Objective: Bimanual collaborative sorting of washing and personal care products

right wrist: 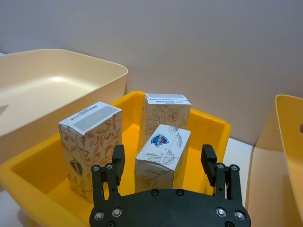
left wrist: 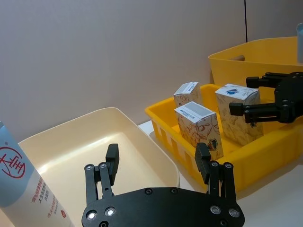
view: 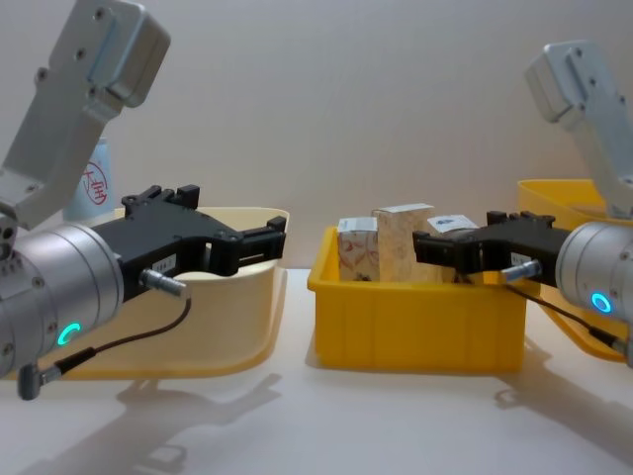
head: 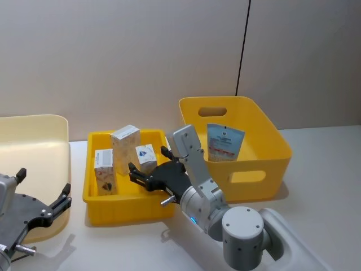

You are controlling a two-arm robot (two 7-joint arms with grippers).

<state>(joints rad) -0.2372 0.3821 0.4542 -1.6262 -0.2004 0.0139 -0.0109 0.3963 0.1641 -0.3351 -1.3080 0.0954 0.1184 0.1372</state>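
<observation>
my right gripper [right wrist: 163, 156] wide open, empty, facing blue-logo carton [right wrist: 161, 165] in yellow tray [head: 124, 208], left gripper [left wrist: 157, 156] at tray's 8 o'clock, open, empty

Pale bottle [left wrist: 19, 179]: red circled Chinese character, probably 金; small red lines below start "98%". Carton [right wrist: 163, 156]: blue badge logo, lettering too small to read.

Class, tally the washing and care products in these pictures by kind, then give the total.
Patterned cartons: 3
Pale blue squeeze tube: 1
Pale bottle with red characters: 1
Total: 5
</observation>
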